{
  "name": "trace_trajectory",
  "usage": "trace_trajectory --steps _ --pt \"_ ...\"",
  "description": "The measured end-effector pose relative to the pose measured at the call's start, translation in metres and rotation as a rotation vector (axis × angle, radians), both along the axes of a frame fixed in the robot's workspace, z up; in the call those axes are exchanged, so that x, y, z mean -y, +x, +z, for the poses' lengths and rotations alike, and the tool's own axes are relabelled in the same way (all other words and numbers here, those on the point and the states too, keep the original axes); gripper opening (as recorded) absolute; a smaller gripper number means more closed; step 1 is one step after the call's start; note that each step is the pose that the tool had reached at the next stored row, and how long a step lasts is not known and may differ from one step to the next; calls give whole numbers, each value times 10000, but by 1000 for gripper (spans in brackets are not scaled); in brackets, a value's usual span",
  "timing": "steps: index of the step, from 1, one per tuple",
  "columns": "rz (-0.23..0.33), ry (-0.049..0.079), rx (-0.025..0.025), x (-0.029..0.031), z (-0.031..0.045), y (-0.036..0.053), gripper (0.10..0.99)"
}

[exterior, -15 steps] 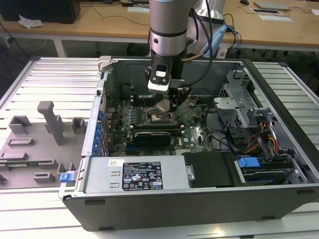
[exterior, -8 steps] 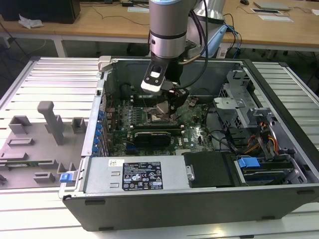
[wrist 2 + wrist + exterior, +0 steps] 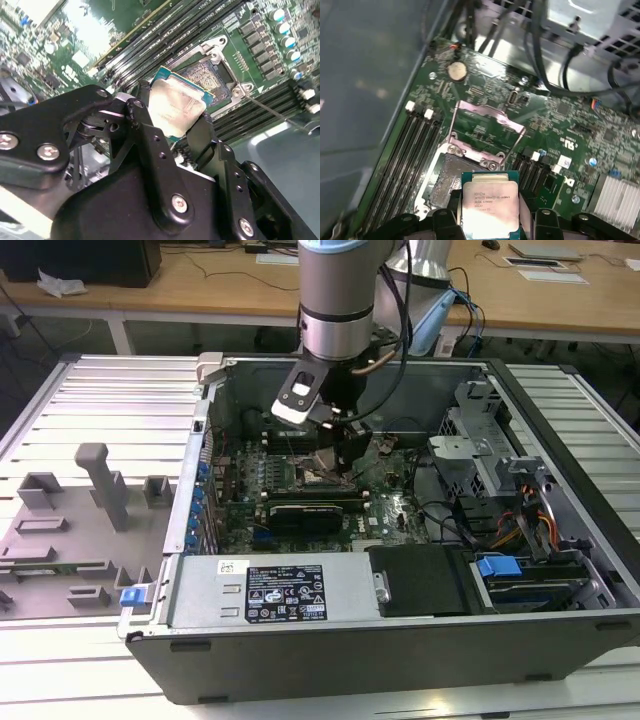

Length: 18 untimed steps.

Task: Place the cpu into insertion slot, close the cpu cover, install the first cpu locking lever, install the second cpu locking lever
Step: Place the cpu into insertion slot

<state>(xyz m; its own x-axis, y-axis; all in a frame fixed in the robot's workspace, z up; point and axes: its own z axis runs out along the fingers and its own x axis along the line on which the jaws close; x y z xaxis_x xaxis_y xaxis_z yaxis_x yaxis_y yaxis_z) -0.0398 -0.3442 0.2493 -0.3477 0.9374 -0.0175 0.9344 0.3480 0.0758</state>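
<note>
Second wrist view shows us the black two-finger gripper (image 3: 171, 117) clamped on the small silver-faced square cpu (image 3: 175, 100), held near the open dark-framed metallic insertion slot (image 3: 210, 75); we judge a skewed or misaligned descent could damage the socket's contacts.

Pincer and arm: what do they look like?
Arm: silver-grey cylinder, pale blue band on top, black cable alongside, white block at the wrist. Pincer: matte black linked fingers with silver screws.
</note>
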Motion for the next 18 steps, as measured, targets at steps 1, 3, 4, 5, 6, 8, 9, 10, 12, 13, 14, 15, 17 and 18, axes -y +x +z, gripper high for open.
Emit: trace_trajectory --steps 1,3,4,5,6,8,9,10,12,13,14,15,17,18 --pt "-153 0 0 0 -3 0 541" --pt "-878 0 0 0 -16 0 541" --pt "-1207 0 0 0 -22 0 541" --pt "-1506 0 0 0 -27 0 541" --pt "-1682 0 0 0 -31 0 541" --pt "-2160 -1 -1 0 -41 0 541" --pt "-2288 -1 0 0 -44 0 541" --pt "-2418 -1 0 -1 -47 0 541" --pt "-2569 0 0 -24 -53 0 541" --pt "-2623 0 0 -41 -57 0 541" --pt "-2745 2 1 -53 -66 0 541" --pt "-2947 1 1 -53 -72 1 541" --pt "-3183 0 0 -61 -81 -1 541" --pt "-3202 1 0 -69 -84 -1 541"
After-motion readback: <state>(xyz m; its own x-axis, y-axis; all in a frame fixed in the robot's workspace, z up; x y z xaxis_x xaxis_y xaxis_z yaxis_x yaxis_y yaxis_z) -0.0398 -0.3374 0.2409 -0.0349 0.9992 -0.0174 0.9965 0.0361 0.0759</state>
